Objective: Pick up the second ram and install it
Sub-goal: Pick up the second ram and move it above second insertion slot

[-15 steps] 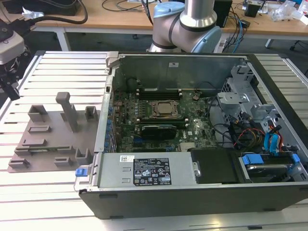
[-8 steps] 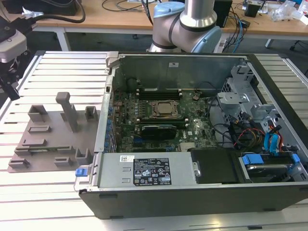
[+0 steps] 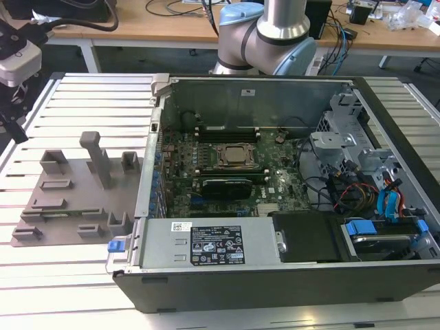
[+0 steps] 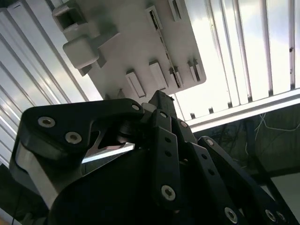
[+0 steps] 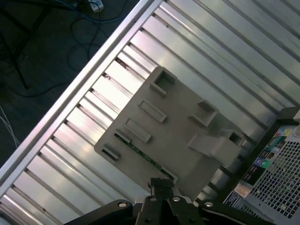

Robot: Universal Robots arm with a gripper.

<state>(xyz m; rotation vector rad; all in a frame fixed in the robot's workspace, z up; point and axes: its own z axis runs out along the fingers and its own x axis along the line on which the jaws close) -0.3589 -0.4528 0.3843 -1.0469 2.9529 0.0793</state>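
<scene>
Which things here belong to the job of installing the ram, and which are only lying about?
For the job: ram stick, lying in the grey tray; gripper, facing the tray; motherboard in the open computer case.
Only lying about: black card; power supply; cables on the desk behind.

The second ram (image 5: 146, 159) is a long, thin green circuit-board stick. It stands on its long edge in a narrow slot of the grey holder (image 5: 178, 126), so the first wrist view shows little more than its slim top edge as a dark green line. The slot runs along one long side of the holder, near its rim, between small raised blocks. In the exterior view the stick (image 3: 65, 213) appears as a thin dark strip in the holder on the table, at the exterior view's left. Nothing grips it.
</scene>
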